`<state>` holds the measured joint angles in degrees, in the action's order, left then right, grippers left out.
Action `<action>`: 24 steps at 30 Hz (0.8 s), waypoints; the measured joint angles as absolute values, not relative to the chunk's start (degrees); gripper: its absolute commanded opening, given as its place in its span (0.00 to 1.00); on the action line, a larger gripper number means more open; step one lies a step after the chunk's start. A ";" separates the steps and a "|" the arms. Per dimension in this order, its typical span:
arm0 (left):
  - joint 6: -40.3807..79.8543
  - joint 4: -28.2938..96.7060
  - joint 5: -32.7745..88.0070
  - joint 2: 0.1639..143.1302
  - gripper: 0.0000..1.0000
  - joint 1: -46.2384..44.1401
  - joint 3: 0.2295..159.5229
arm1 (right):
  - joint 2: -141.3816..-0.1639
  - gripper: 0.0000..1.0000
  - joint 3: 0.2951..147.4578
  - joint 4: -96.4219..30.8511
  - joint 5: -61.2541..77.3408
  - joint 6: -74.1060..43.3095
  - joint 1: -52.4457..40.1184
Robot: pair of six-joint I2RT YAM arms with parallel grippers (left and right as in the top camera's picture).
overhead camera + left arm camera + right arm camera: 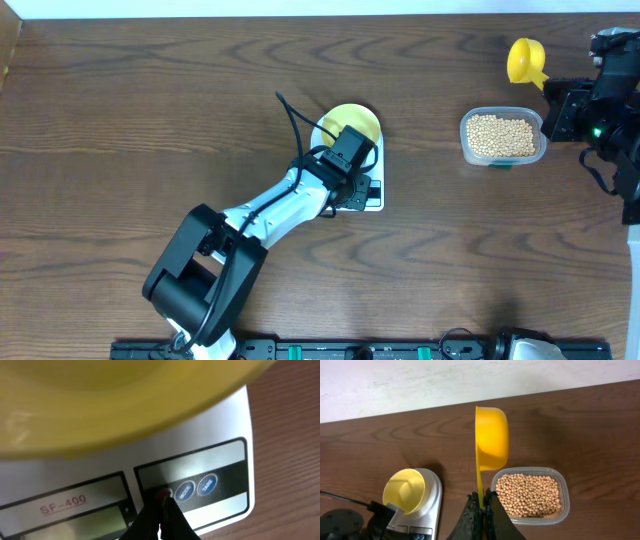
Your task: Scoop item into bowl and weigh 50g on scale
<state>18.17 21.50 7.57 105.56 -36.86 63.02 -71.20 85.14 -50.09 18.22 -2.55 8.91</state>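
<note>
Bottom centre of the left wrist view: left gripper (162, 504) pinched fully shut with nothing between the fingers, tips down at the red button (163, 493) beside two blue round buttons (184, 491) on the front edge of the scale (220, 420); cannot tell whether touching or just above. Probably switching on or zeroing. At lower left, display (75, 522) with no readable digits. Filling the top of that frame, bowl (100, 405), pale yellow, seated on the platform. Bottom centre of the right wrist view: right gripper (483, 502) clamped on the thin handle of the bright yellow scoop (492, 437), cup held upright above the tips, no load seen in it. Just right of the tips, clear tub (563, 487) holding the beans (527, 494), none seen outside it. Lower left there, bowl on scale again, apparently empty. Beyond, dark wooden table (580, 420), then pale wall (420, 385). Judged early: bowl placed, scoop in hand; scooping, pouring and trimming to the target weight all left.
</note>
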 measured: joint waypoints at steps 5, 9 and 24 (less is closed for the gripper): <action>18.17 22.35 7.51 105.01 0.07 -36.86 62.81 | -71.20 0.01 85.14 -50.09 17.91 -2.55 8.93; 18.20 22.50 7.49 104.73 0.07 -36.84 62.52 | -71.20 0.01 85.14 -50.09 17.28 -2.55 8.91; 18.17 22.79 7.33 93.54 0.07 -36.77 62.43 | -71.20 0.01 85.14 -50.11 16.91 -2.55 8.93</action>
